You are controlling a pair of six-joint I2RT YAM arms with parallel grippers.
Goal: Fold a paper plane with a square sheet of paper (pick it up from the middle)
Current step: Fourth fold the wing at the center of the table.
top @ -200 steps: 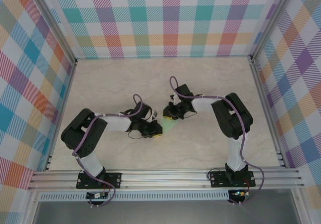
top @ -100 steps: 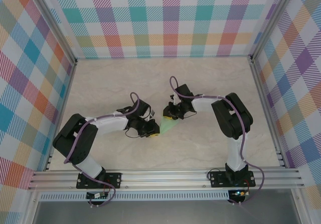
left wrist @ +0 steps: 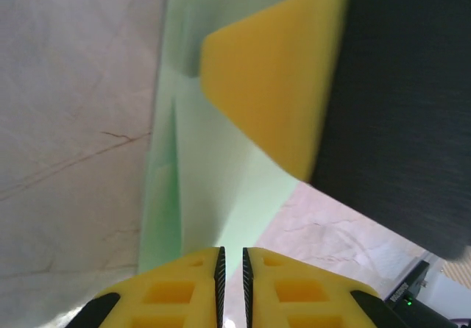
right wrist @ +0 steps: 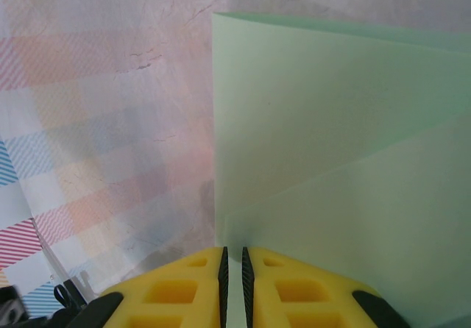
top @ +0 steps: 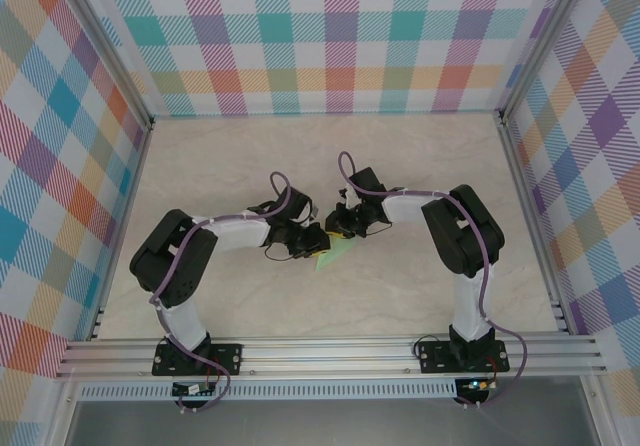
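Two grippers are working on the thin, creased pale mint-green paper sheet (top: 330,255): your left gripper (left wrist: 232,254), newly swung beside your right gripper (right wrist: 233,254), is apparently pressing a fold.

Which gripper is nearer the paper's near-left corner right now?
Left. The left gripper is over the paper right beside that corner; the right gripper rests at its far edge, farther away.
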